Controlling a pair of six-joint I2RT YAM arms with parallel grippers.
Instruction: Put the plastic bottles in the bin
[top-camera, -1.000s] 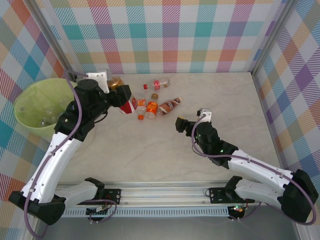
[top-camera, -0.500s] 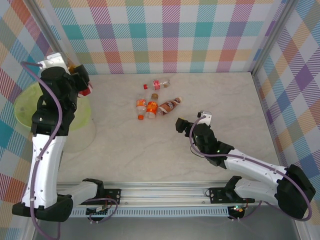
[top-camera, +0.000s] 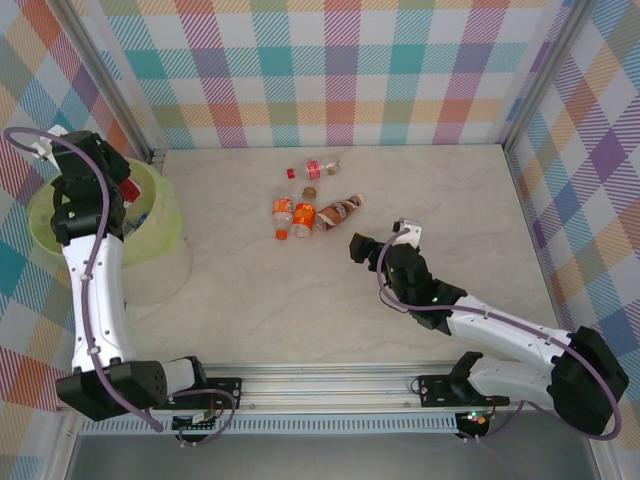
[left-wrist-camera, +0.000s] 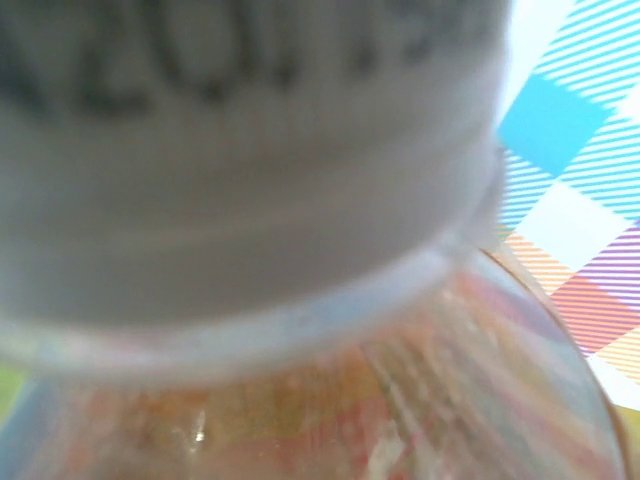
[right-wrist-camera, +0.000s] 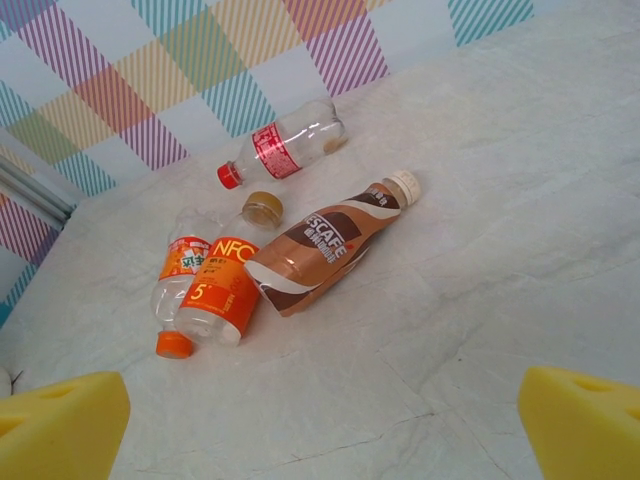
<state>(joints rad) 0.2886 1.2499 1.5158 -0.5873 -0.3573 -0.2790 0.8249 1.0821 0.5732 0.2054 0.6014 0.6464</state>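
Four plastic bottles lie clustered on the pale table (right-wrist-camera: 500, 250) just ahead of the right claw (right-wrist-camera: 320, 425), whose two yellow pads (right-wrist-camera: 60, 420) stand wide apart, holding nothing. They are one red-labelled bottle (right-wrist-camera: 285, 148), one brown bottle (right-wrist-camera: 320, 245) and two orange-labelled bottles (right-wrist-camera: 228, 285), one of the latter with a gold cap (right-wrist-camera: 262, 207). A fifth bottle (left-wrist-camera: 400, 400), pale-capped and orange-tinted, sits right against the left claw (top-camera: 120, 195), above the one lime-green bin (top-camera: 45, 225). Whether that claw grips it cannot be told.
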